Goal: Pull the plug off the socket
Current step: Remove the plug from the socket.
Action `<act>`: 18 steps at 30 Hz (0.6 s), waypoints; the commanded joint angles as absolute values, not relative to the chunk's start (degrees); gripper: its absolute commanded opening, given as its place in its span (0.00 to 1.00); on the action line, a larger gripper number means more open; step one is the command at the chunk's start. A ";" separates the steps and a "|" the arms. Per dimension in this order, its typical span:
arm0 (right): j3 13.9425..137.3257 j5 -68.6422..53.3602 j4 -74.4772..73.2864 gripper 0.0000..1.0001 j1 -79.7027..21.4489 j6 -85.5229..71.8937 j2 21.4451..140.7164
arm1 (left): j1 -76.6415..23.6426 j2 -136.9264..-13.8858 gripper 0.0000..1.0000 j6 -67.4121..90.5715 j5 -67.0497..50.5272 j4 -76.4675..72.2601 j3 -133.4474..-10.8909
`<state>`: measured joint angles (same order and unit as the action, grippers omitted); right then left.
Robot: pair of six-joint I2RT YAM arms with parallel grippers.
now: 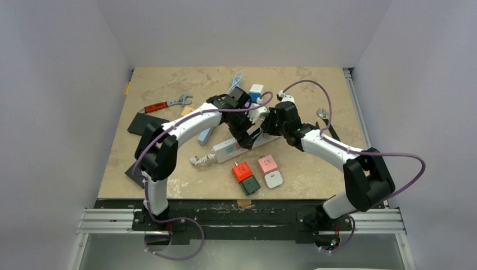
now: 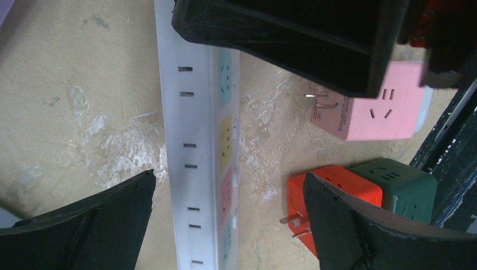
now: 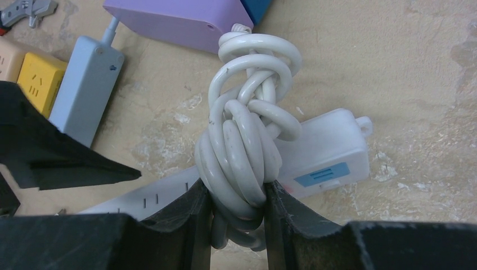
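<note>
Power strip [image 1: 230, 148] lies diagonally across the middle of my tan table [image 1: 315, 90], white, with its coloured outlets facing up. My left gripper [image 2: 229, 177] hangs directly over it, jaws spread wide to either side of the strip and holding nothing. My right gripper [image 3: 236, 191] is clamped on the coiled white cord [image 3: 247, 112] of the purple block, above the strip's cordless end. Four plug cubes lie loose just beside the strip on the near side: pink [image 1: 268, 163], orange-red [image 1: 242, 170], dark green [image 1: 249, 184] and white [image 1: 274, 179], the orange-red and green ones touching
</note>
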<state>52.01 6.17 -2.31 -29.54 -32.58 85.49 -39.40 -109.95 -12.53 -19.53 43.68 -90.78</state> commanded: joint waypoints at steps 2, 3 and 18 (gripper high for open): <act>52.07 1.47 2.46 0.00 -29.77 -32.83 81.76 | -39.36 -112.75 0.99 -10.86 -22.25 38.41 -92.99; 51.77 1.19 2.58 0.00 -29.79 -33.13 81.40 | -39.36 -113.55 0.97 -10.58 -22.17 38.50 -93.69; 46.63 0.18 6.03 0.00 -29.72 -36.72 80.02 | -40.44 -120.39 0.45 -8.31 -22.04 39.43 -96.87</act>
